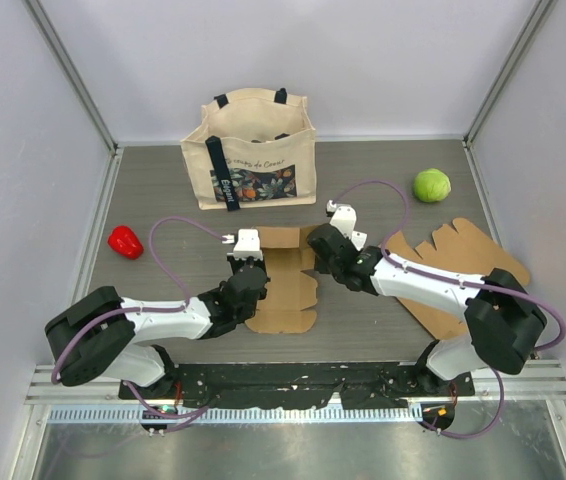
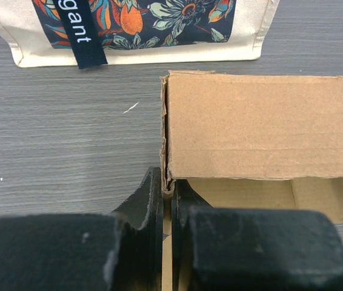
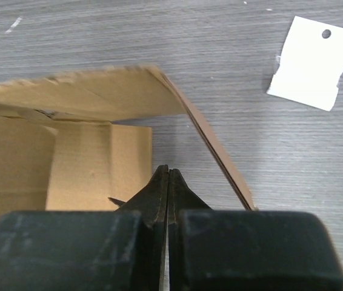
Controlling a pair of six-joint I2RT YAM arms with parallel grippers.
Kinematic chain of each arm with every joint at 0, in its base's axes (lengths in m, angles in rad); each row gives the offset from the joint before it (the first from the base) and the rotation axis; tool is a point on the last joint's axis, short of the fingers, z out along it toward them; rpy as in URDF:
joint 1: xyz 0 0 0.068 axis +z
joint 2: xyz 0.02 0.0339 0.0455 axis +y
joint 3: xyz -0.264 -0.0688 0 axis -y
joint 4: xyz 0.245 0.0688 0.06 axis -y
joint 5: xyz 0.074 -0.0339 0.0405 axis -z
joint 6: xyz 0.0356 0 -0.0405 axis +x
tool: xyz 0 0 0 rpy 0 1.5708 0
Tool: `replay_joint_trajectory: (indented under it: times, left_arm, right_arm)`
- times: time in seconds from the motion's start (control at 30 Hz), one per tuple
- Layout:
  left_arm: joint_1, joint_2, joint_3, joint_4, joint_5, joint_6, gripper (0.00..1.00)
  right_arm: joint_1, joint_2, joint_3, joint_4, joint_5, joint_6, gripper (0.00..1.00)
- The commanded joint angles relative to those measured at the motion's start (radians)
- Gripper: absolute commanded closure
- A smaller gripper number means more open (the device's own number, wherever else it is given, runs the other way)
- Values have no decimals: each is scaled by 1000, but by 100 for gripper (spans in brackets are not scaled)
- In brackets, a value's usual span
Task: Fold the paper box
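A brown cardboard box lies partly folded at the table's middle, its far panel raised. My left gripper is at the box's left side. In the left wrist view it is shut on the box's upright left wall, one finger on each side of the edge. My right gripper is at the box's right side. In the right wrist view its fingers are pressed together with nothing visible between them, just inside a raised side flap and beside the box floor.
A cream tote bag stands behind the box and also shows in the left wrist view. A flat cardboard blank lies at the right. A green ball sits at the back right, a red pepper at the left. A white tag lies nearby.
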Motion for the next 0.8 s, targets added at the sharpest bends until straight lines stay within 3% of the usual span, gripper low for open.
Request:
replay_joint_trajectory:
  times: [0.0,0.17,0.3,0.43,0.53,0.77]
  left_arm:
    - [-1,-26,25,30,-23,-14,100]
    - [-1,-19,26,30,-24,-14,100]
    - [1,-18,28,30,-23,-13,100]
    - [-1,-12,28,30,-26,-14,100]
    - [1,-19,28,30,-32,-14,100]
    - [-1,-22,28,22,-38,-14,100]
  right_arm:
    - [8,-2,-6,158,-53,-6,98]
    - [11,-6,-28,259,-110,0,98]
    - [12,20,-17,241,-109,-8,98]
    - [18,23,53,17,98,7,97]
    - [20,9,58,-95,151,21,96]
    - [52,-11,37,-118,186,3,81]
